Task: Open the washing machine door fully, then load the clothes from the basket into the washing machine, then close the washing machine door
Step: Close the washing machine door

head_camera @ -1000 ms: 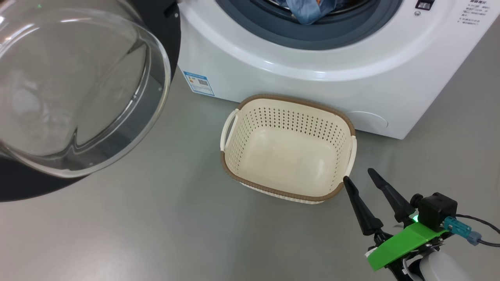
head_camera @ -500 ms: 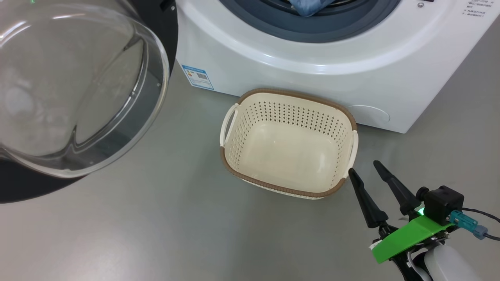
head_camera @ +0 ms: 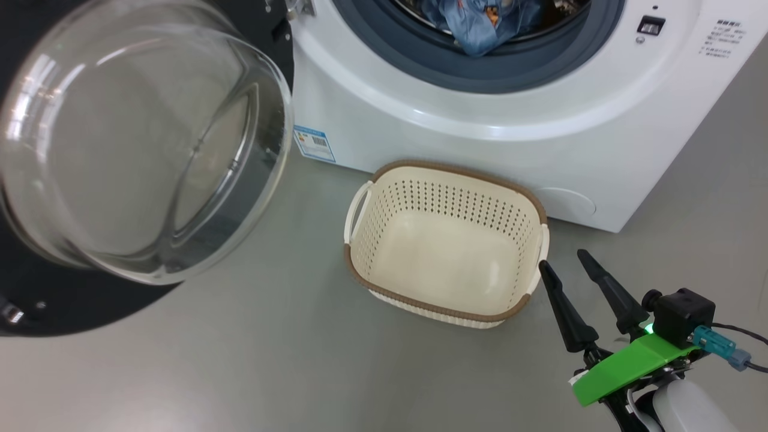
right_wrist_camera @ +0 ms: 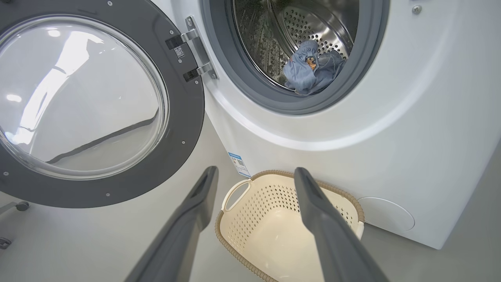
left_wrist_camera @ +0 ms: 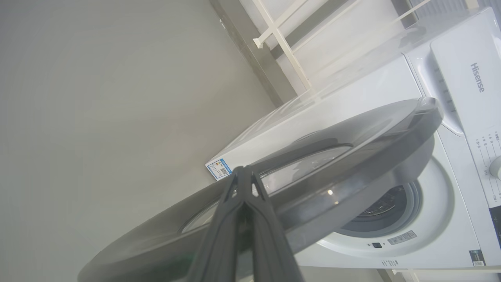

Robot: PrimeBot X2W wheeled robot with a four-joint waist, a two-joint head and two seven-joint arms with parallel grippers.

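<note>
Washing machine door (head_camera: 138, 156) hangs wide open, clothes (head_camera: 474, 27) in the washing machine (head_camera: 480, 144), basket (head_camera: 447, 174) empty. Closing well means a steady push on the outer rim until it latches. Left gripper (left_wrist_camera: 243, 172), jaws together, sits at that outer face; right gripper (head_camera: 563, 259), jaws apart, hovers beside the basket.

Bright, soft light; glare on door (right_wrist_camera: 84, 100).

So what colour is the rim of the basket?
Brown, with a woven look; the rest of the basket is cream. The head view shows it best.
</note>
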